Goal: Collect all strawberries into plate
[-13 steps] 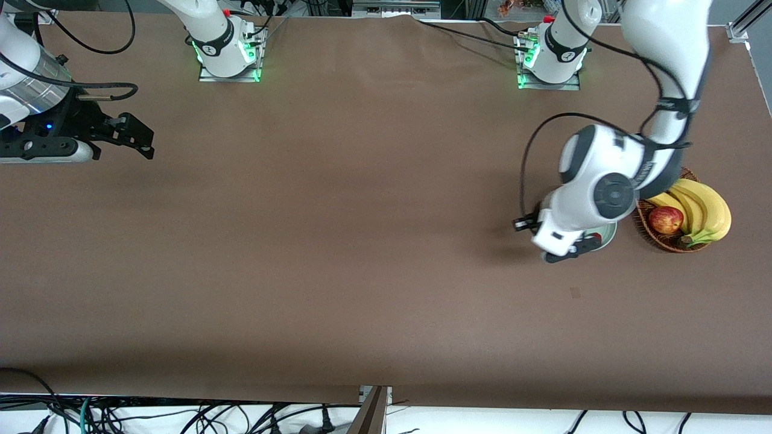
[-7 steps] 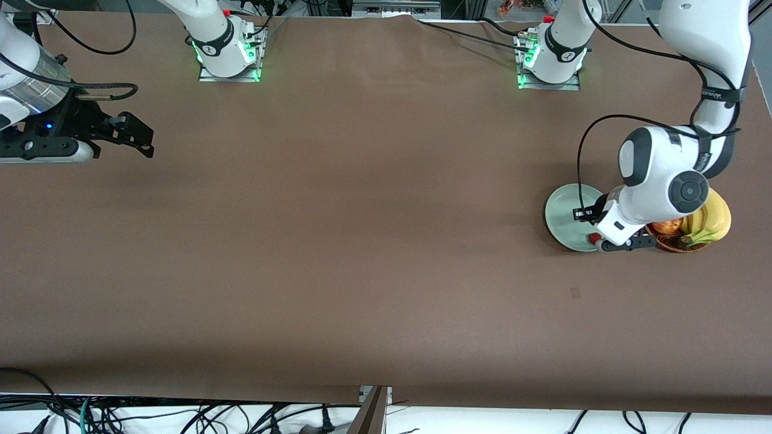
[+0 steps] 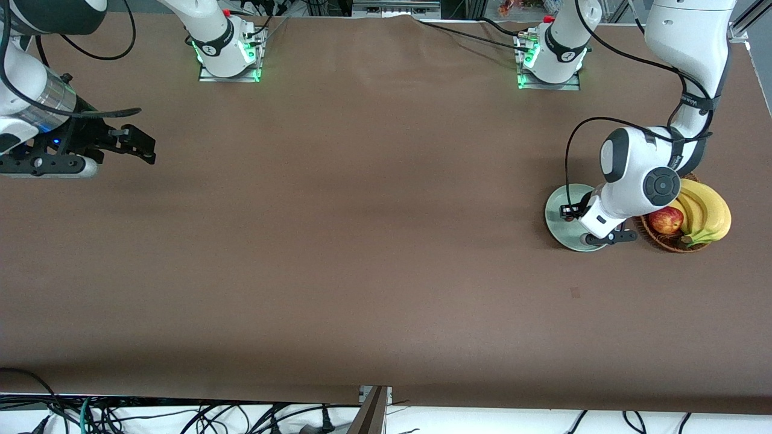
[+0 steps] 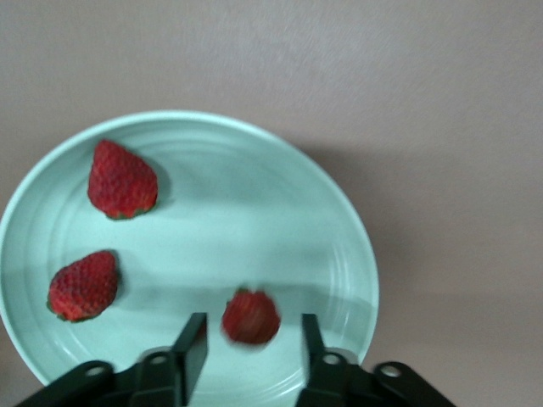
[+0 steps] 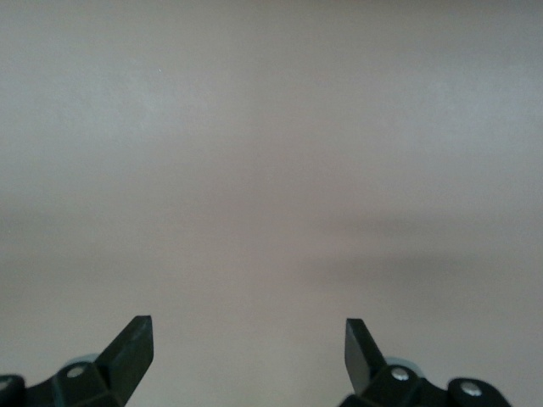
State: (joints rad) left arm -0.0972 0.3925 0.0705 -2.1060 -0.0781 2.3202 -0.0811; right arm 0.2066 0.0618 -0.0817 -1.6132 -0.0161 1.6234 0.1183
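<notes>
both fingers (image 4: 191, 348) of the left gripper (image 4: 249, 352) stand apart over the plate (image 4: 280, 220), with a gap wider than the berry between them. that third strawberry (image 4: 251, 317) shows blurred in the gap and touches neither finger, so the gripper holds nothing. whether the berry rests on the plate or is in the air above it cannot be told. two more strawberries lie on the plate's pale green surface: one strawberry (image 4: 122, 180) sits apart near the rim, and another strawberry (image 4: 84, 286) lies close to the rim as well, separate from the first.

from the front camera, the plate (image 3: 558, 211) sits on the brown table (image 3: 338, 241) at the left arm's end, just beside a wicker basket (image 3: 666, 241) that holds a red apple (image 3: 666, 220) and bananas (image 3: 705, 211). the left gripper (image 3: 603, 238) hangs over the plate.

the right gripper (image 5: 250, 352) waits above bare table at the right arm's end, its fingers (image 5: 136, 343) spread wide and holding nothing.
</notes>
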